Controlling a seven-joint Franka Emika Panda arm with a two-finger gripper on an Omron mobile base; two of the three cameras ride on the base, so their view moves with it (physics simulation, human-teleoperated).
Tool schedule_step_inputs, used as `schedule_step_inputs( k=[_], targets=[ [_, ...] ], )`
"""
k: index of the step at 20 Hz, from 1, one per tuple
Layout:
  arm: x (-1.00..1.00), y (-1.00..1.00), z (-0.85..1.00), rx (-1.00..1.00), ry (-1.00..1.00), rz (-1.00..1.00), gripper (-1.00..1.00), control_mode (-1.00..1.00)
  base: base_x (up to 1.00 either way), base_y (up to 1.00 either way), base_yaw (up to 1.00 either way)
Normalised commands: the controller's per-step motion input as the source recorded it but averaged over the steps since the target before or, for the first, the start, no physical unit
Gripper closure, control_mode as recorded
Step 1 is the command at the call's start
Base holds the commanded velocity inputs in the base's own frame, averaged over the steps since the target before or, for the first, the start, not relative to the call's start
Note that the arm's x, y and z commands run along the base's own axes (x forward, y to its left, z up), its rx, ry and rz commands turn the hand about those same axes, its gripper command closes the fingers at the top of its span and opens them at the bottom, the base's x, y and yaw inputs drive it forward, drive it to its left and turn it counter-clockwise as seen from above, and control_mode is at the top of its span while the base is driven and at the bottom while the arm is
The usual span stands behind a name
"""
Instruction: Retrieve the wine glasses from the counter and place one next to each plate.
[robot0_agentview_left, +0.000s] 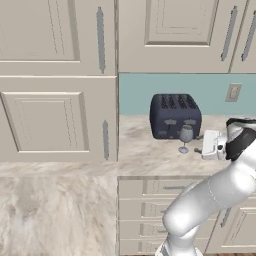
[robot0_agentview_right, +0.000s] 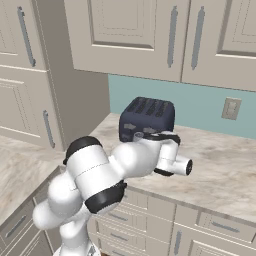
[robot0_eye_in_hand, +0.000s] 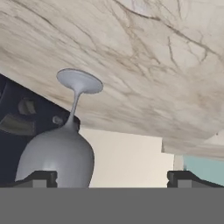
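One smoky grey wine glass (robot0_agentview_left: 186, 137) stands upright on the beige marbled counter (robot0_agentview_left: 145, 152), just in front of the toaster. My gripper (robot0_agentview_left: 199, 148) is level with the glass and just to its right, pointing at it. The hand view is rolled over, so the wine glass (robot0_eye_in_hand: 59, 155) appears foot-up. Its bowl lies close to the left fingertip (robot0_eye_in_hand: 41, 178), and the gripper (robot0_eye_in_hand: 113, 179) is open wide. The jaws do not touch the glass. The second glass and the plates are out of view.
A dark navy toaster (robot0_agentview_left: 175, 115) stands against the teal backsplash right behind the glass, seen also as the toaster (robot0_agentview_right: 147, 117). A tall cream cabinet (robot0_agentview_left: 57, 117) closes the counter's left end. Wall cabinets hang above, and a wall outlet (robot0_agentview_left: 233, 92) sits to the right.
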Motion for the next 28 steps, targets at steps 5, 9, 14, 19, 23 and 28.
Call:
schedule_step_inputs(
  k=[5,9,14,19,23,28],
  targets=[
    [0.22,0.00,-0.25,0.01,0.02,0.03,-1.00,-1.00,0.00,0.00,0.00],
    [0.11,0.00,-0.10,0.06,0.06,0.02,-1.00,-1.00,0.00,0.00,0.00],
    [0.03,0.00,-0.03,0.04,0.04,0.00,-1.00,-1.00,0.00,0.00,0.00],
    [0.00,0.04,0.00,0.00,0.00,0.00,-1.00,-1.00,0.00,0.00,0.00],
    [0.00,0.21,0.00,0.00,0.00,0.00,-1.00,-1.00,0.00,0.00,0.00],
    [0.11,0.18,-0.03,0.00,0.01,0.00,-1.00,-1.00,0.00,0.00,0.00]
  ],
)
